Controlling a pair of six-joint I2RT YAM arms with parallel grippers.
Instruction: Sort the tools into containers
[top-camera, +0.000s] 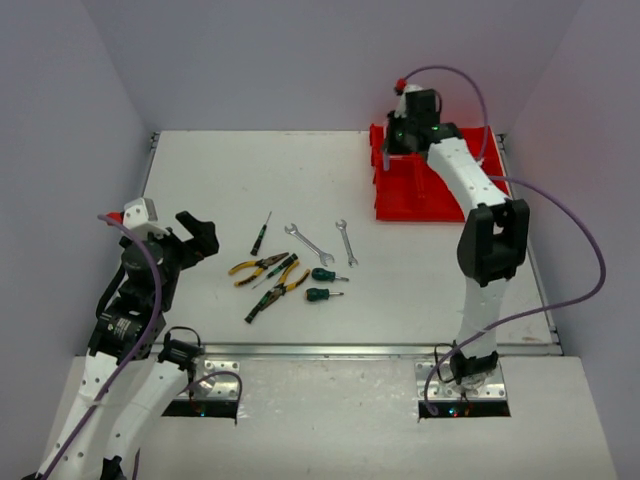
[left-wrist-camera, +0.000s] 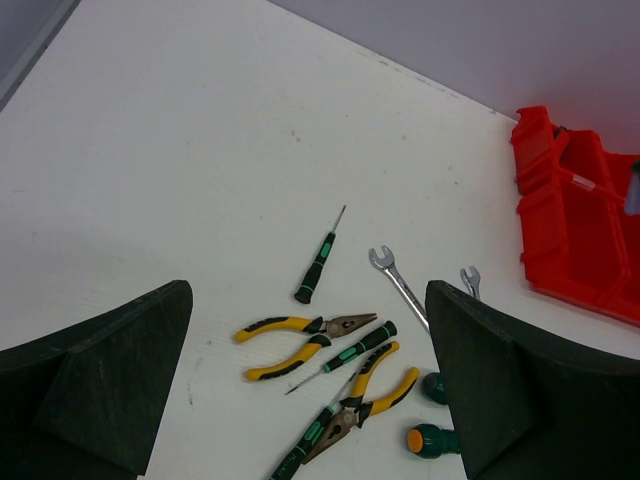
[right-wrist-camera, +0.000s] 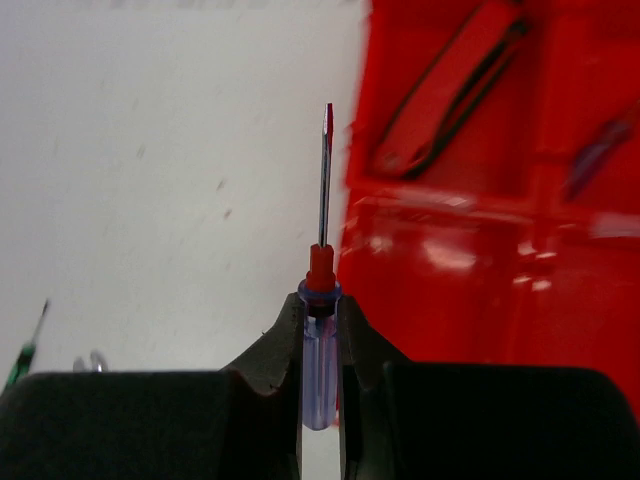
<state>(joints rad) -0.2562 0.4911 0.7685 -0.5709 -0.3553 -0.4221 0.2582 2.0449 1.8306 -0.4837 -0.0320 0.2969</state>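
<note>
My right gripper (right-wrist-camera: 320, 312) is shut on a blue-handled screwdriver (right-wrist-camera: 320, 365), its shaft pointing forward at the left edge of the red containers (right-wrist-camera: 480, 270). Red-handled cutters (right-wrist-camera: 450, 90) lie in a far compartment. In the top view that gripper (top-camera: 388, 150) hovers at the bins' (top-camera: 420, 195) left side. My left gripper (top-camera: 195, 235) is open and empty, left of the tools. On the table lie yellow-handled pliers (left-wrist-camera: 300, 340), a second pair (left-wrist-camera: 365, 400), green/black screwdrivers (left-wrist-camera: 318, 262), two stubby ones (top-camera: 320, 285) and two silver wrenches (top-camera: 308, 243).
The red bins (left-wrist-camera: 580, 230) stand at the table's far right corner. Grey walls close in the table on three sides. The right arm's purple cable (top-camera: 560, 200) loops over the right side. A dark tool (right-wrist-camera: 600, 145) lies blurred in another compartment.
</note>
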